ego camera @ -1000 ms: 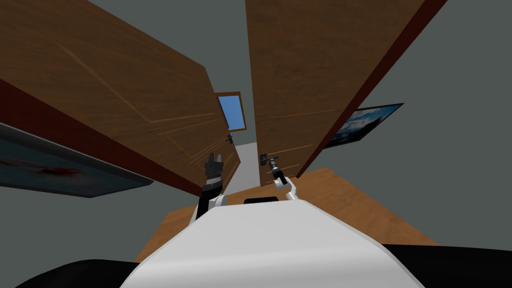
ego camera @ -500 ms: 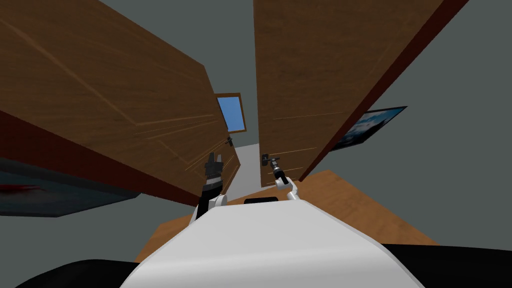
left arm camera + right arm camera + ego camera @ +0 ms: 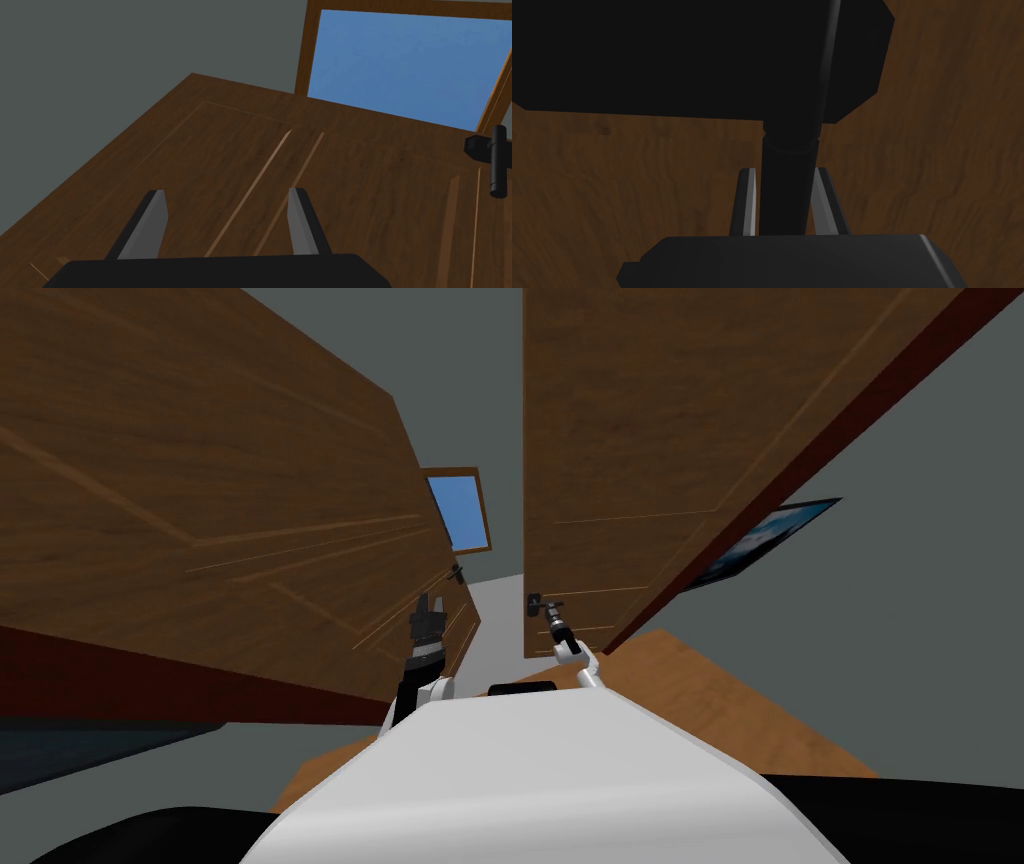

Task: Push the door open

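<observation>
Two brown door leaves took up most of the head camera: the left leaf [image 3: 250, 488] and the right leaf [image 3: 640, 438], ajar with a narrow gap between them, through which a blue window [image 3: 460, 510] showed. Both leaves angled away from me, so I judged the push partly done. My left gripper [image 3: 226, 192] lay close over the left leaf's face, fingers apart and holding nothing. It was placed, I'd say, to shove flat against the panel rather than to grip, though I couldn't tell whether it touched the wood. That leaf's dark lever [image 3: 497, 160] sat off to one side, untouched. My right gripper [image 3: 552, 623] was at the right leaf's dark handle [image 3: 789, 150], both fingers clamped on its shaft, presumably so the push went through it.
</observation>
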Controlling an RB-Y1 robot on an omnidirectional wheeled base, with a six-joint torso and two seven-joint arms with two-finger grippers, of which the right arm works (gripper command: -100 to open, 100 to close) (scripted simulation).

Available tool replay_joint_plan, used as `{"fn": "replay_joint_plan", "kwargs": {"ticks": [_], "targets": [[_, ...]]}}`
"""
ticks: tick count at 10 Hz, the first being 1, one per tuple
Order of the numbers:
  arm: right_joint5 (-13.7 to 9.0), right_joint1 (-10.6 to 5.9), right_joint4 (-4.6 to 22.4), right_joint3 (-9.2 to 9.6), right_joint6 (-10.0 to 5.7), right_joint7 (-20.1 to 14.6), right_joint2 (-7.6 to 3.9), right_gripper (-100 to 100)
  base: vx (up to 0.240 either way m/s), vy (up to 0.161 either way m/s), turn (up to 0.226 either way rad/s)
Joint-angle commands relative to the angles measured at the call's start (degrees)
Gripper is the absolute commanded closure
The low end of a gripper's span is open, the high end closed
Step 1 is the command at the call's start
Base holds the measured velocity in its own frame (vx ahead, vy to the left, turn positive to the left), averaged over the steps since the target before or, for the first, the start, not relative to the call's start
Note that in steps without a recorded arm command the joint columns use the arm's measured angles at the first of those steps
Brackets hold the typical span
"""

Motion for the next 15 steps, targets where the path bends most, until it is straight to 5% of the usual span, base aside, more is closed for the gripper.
{"fn": "replay_joint_plan", "kwargs": {"ticks": [1, 8, 15], "targets": [[-0.2, -0.38, 0.5, -1.60, -0.48, 0.1, -0.71, 100, 0.090, 0.078, -0.045], [-0.6, -1.11, 1.3, -5.46, -0.42, 0.9, -0.54, 100, 0.107, 0.074, -0.058], [-1.1, -2.06, 2.4, -10.48, -0.33, 1.9, 0.94, 100, 0.140, 0.107, -0.079]]}}
